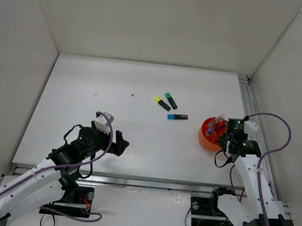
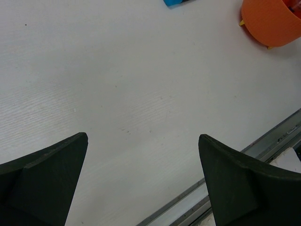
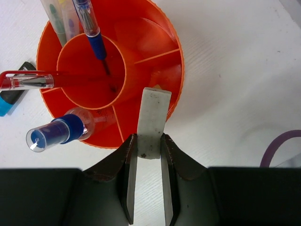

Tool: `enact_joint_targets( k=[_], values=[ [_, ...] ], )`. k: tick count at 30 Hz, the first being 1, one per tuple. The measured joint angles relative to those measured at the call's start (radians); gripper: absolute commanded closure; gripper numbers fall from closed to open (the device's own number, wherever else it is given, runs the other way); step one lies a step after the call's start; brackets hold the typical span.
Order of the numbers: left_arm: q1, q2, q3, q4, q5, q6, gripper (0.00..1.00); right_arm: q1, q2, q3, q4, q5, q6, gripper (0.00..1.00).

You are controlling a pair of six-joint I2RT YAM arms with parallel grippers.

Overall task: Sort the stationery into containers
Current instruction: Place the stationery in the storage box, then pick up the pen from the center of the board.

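Three black highlighters lie right of the table's (image 1: 89, 84) centre. The green-capped highlighter (image 1: 171, 100) sits just beside the yellow-capped highlighter (image 1: 162, 103), at its one o'clock, and the blue-capped highlighter (image 1: 177, 117) lies apart at its five o'clock. At four o'clock from that one stands the orange pot (image 1: 207, 140) (stationery (image 1: 211, 129) pokes out of it). The right gripper (image 1: 224, 135) is over its three-o'clock rim. The left gripper (image 1: 121, 143) hangs over the table's seven o'clock.

I see a smooth, glossy orange plastic pot (image 3: 155, 42) on my matt, finely ribbed white bench (image 2: 141, 84), a clear shiny plastic tube (image 3: 84, 125) at its seven o'clock, and a dull, chalky white eraser (image 3: 153, 117) in the right pincer's (image 3: 148, 141) matt black fingers (image 3: 126, 179).
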Motion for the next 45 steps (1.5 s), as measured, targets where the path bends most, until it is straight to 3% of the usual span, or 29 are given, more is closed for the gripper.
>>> enact_joint_targets(
  k=[11, 13, 16, 20, 23, 28, 31, 32, 38, 42, 45],
  values=[
    [0.0, 0.013, 0.0, -0.001, -0.007, 0.0, 0.0, -0.021, 0.117, -0.006, 0.086, -0.053, 0.021, 0.92],
    [0.0, 0.013, 0.0, -0.001, -0.013, 0.0, 0.0, -0.025, 0.133, -0.006, 0.097, -0.053, 0.028, 0.87],
    [0.0, 0.014, 0.0, -0.001, -0.022, 0.0, 0.0, -0.031, 0.146, -0.006, 0.108, -0.052, 0.033, 0.77],
    [0.0, 0.014, 0.0, -0.001, -0.022, 0.0, 0.0, -0.031, 0.148, -0.006, 0.122, -0.059, 0.045, 0.54],
    [0.0, 0.014, 0.0, -0.001, -0.022, 0.0, 0.0, -0.03, 0.132, -0.006, 0.127, -0.07, 0.051, 0.46],
    [0.0, 0.019, 0.0, 0.0, -0.021, 0.001, 0.0, -0.031, 0.042, -0.007, 0.131, -0.071, 0.05, 0.41],
    [0.0, 0.03, 0.0, 0.0, -0.021, 0.002, 0.0, -0.031, -0.022, -0.006, 0.13, -0.071, 0.035, 0.3],
    [0.0, 0.032, 0.0, 0.0, -0.021, 0.002, 0.0, -0.031, -0.04, -0.005, 0.13, -0.071, 0.029, 0.02],
    [0.0, 0.035, 0.0, 0.0, -0.018, 0.002, 0.0, 0.023, -0.064, 0.105, 0.098, -0.066, -0.08, 0.02],
    [0.0, 0.037, 0.0, -0.001, -0.024, 0.002, 0.0, 0.193, 0.037, 0.273, 0.092, -0.092, -0.258, 0.02],
    [0.003, 0.047, 0.005, -0.007, -0.035, 0.002, 0.0, 0.36, 0.21, 0.424, 0.093, -0.143, -0.45, 0.02]
  ],
)
